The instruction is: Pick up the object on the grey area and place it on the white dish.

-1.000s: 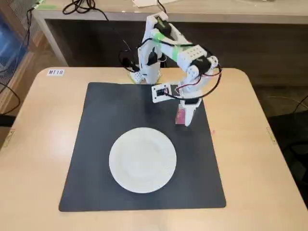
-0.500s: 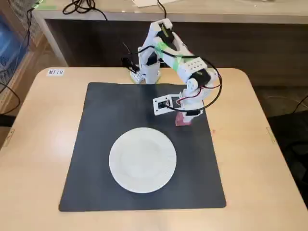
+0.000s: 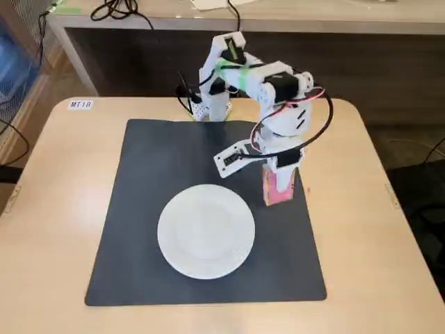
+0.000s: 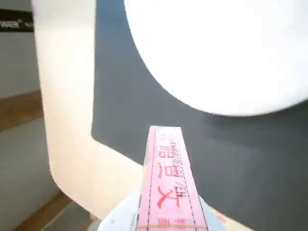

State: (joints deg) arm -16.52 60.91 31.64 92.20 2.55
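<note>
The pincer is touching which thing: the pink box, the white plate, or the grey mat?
The pink box. The pincer clamps it beside the white plate, which sits untouched on the grey mat.

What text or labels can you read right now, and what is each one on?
"MT18": small white label on the tabletop's far left corner, fixed view; slightly blurred, so uncertain.
Red print on the pink box, wrist view: East Asian characters and a row of digits, too blurred to read reliably.
White lettering on a dark strip, wrist view top left: cut off, unreadable.
</note>
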